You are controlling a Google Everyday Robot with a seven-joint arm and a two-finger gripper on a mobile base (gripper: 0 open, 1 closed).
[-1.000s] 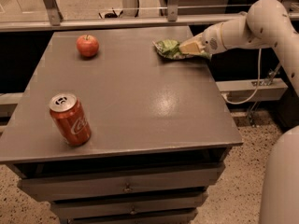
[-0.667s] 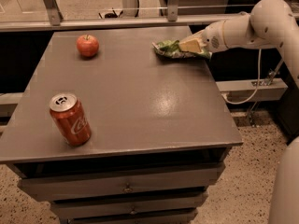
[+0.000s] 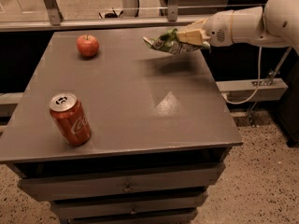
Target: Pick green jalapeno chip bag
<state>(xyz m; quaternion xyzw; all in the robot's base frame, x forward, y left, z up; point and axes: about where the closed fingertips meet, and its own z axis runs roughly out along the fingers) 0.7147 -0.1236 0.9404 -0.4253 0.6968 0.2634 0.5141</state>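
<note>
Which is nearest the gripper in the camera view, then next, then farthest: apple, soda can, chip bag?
Gripper hangs over the table's far right.
1. Green jalapeno chip bag: in its jaws.
2. Apple: far left.
3. Soda can: near left.

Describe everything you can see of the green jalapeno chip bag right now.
The green jalapeno chip bag is small, crinkly and foil-like, green with lighter green and white print. It hangs roughly level just above the far right corner of the table, with its shadow on the top below. The tool, at the table's far right edge, is shut on the bag's right end; nothing else touches it.
</note>
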